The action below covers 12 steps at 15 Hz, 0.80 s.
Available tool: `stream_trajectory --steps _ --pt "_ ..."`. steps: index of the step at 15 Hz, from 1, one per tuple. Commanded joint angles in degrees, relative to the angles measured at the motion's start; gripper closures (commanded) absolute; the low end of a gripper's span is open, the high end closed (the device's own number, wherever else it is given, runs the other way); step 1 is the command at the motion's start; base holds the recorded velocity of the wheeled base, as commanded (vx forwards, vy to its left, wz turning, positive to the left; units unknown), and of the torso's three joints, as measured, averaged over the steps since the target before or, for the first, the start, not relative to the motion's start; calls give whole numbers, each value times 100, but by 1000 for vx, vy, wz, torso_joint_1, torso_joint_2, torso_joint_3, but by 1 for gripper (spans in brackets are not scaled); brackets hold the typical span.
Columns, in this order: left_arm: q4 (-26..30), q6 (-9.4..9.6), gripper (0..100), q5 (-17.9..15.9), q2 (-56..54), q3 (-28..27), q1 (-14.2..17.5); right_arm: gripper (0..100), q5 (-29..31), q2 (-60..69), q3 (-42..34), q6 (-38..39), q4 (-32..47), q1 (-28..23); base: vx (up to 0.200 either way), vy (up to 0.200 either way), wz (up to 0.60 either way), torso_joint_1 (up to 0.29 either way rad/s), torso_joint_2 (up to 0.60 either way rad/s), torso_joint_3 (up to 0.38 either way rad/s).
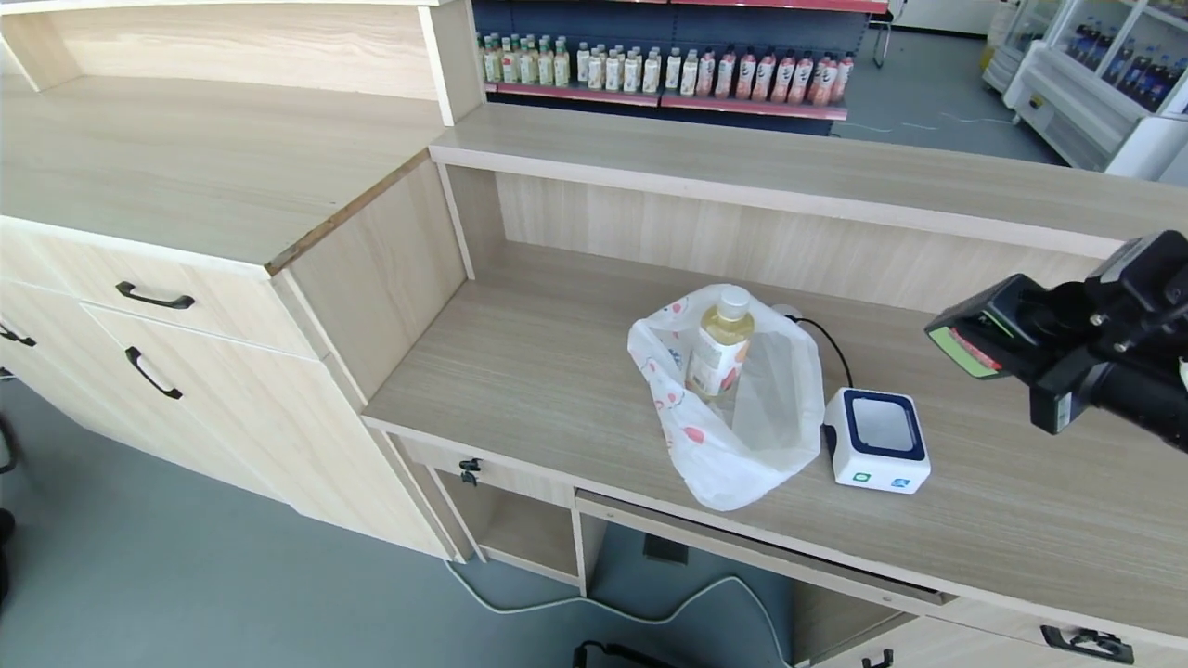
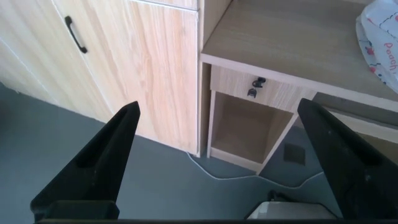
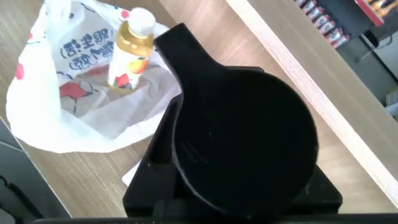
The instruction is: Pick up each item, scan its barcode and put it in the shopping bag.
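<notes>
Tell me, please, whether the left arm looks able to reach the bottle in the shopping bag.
Probably yes: the bottle stands upright in the open shopping bag, cap exposed, and the left gripper, jaws open and empty, sits beside the counter with nothing between.

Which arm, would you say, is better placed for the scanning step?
Right: the right gripper holds a dark item above the counter near the scanner; the left gripper hangs open by the cabinet.
</notes>
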<state>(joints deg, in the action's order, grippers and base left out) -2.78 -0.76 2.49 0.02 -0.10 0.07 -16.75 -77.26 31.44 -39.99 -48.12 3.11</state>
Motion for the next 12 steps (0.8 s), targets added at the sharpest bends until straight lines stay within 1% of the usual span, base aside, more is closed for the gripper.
stream_trajectory --steps 1,4,6,7,9,10,12 --pt "-3 -4 0 6 -2 1 1 100 -13 -614 38 -9 -189 278 0 0 600 7 2 7" --pt "-3 -4 0 -3 -2 1 1 100 -21 -1546 143 70 -198 287 0 0 0 0 0 0" --pt "-3 5 0 -3 -2 1 1 100 -30 -1968 196 369 -260 340 0 0 0 0 0 0" --pt "-3 -4 0 -3 -2 1 1 100 -30 -2320 205 536 -400 463 0 0 0 0 0 0" --pt "-3 5 0 -3 -2 1 1 100 -39 -2513 205 571 -462 507 0 0 0 0 0 0" --pt "-3 -4 0 6 -2 1 1 100 -39 -2812 196 667 -550 674 0 0 0 0 0 0" --pt "-3 -4 0 -3 -2 1 1 100 -39 -2944 205 799 -558 770 0 0 0 0 0 0"
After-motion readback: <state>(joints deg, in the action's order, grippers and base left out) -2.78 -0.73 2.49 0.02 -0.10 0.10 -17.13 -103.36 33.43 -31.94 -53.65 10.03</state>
